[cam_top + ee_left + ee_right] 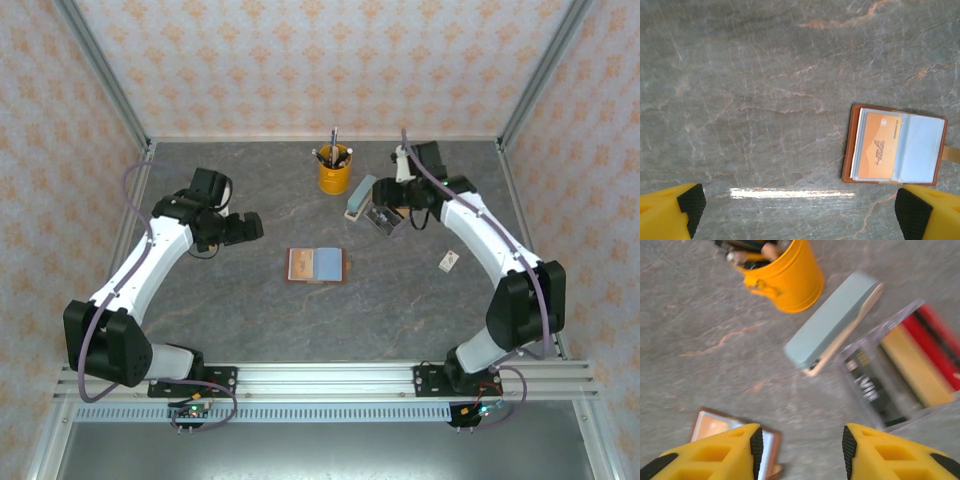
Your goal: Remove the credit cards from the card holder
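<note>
The card holder (317, 265) lies open like a book at the table's middle, brown leather rim with pale blue sleeves inside. In the left wrist view the card holder (895, 147) shows an orange credit card (878, 146) in its left sleeve. My left gripper (252, 228) hangs left of it and above the table; the left gripper (800, 215) is open and holds nothing. My right gripper (398, 213) is at the back right, and the right gripper (802, 450) is open and holds nothing. One of its fingers (715, 452) hides part of the card holder (715, 422).
A yellow cup (785, 275) of pens stands at the back. Beside it lie a pale blue oblong block (832, 325) and a clear plastic box (900, 370) with red, yellow and black flat pieces inside. A small white item (450, 261) sits at the right.
</note>
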You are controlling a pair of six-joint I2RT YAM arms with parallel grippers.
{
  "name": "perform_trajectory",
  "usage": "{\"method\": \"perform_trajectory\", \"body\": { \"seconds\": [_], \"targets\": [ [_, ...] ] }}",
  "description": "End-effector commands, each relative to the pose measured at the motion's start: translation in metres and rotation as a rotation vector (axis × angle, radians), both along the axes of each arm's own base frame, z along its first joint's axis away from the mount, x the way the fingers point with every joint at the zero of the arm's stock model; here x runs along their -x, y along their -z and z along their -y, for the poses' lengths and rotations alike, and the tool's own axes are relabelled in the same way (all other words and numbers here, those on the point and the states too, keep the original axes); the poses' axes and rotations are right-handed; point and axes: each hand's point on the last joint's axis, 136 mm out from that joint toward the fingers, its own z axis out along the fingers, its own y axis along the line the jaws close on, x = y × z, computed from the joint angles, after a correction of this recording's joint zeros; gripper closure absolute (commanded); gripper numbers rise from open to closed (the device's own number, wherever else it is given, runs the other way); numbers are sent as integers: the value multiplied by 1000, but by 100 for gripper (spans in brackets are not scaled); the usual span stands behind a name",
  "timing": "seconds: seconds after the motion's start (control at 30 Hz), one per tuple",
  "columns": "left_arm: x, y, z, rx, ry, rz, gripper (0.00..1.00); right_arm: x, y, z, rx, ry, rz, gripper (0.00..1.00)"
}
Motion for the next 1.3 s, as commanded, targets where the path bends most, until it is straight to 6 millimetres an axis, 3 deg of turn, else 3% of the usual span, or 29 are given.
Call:
{"method": "perform_trajectory", "body": {
  "seconds": [0.0,0.23,0.37,0.5,0.73,0.9,1.03,1.1,1.27],
  "targets": [
    [-1,-2,3,55,-46,42,0,18,11,-27,-111,127,-89,50],
    [3,20,5,100,-106,24,0,56,44,-121,-243,71,-246,44],
    [2,28,8,136,-142,21,0,63,67,-147,-290,126,-316,43],
    [-3,37,12,168,-167,25,0,59,92,-150,-280,189,-354,45],
    [-8,55,34,252,-114,-14,2,56,123,-152,-228,211,-398,60],
    [-12,61,62,308,-24,-46,16,56,138,-157,-231,213,-429,65],
    [-18,70,84,302,22,-64,28,55,146,-161,-235,195,-430,74],
    [-21,75,93,304,31,-68,39,55,147,-163,-246,187,-431,77],
    [-31,86,104,325,27,-85,59,60,155,-156,-213,185,-430,81]
  ]
}}
